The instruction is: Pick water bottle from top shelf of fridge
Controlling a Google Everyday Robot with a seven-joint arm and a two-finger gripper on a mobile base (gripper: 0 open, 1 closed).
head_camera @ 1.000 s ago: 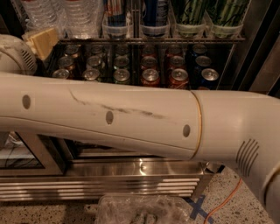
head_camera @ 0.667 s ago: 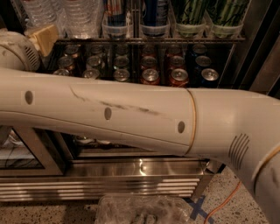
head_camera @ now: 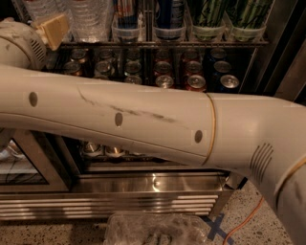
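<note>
The water bottle (head_camera: 90,20) stands upright near the left end of the tabletop (head_camera: 191,44), which here is the top wire rack of the fridge (head_camera: 143,184). It is just behind the front edge, and only its clear ribbed lower body shows. More clear bottles stand just beside it toward the left corner. Toward the right end, tall cans sit in clear tubs (head_camera: 167,33), the green cans (head_camera: 210,14) among them. On the rack below are rows of soda cans (head_camera: 196,82).

The pincer (head_camera: 53,27) shows as a tan tip at the front left corner of the tabletop, beside the round wrist joint and in front of the bottles' lower bodies. I cannot tell whether it is apart or together, and nothing looks to be held. The long white arm (head_camera: 143,119) crosses the whole view and hides the middle of the fridge.

The step in hand looks like the final approach, with the grasp not yet made. To do it well:

- Pick one bottle and centre the pincer on its body, above the front edge rail.
- Go straight in, so the neighbouring bottles are not nudged over.
- Close gently on the ribbed section, since the thin plastic will probably give and a hard squeeze could make it slip.
- Lift the base clear of the front rail before drawing it out.
</note>
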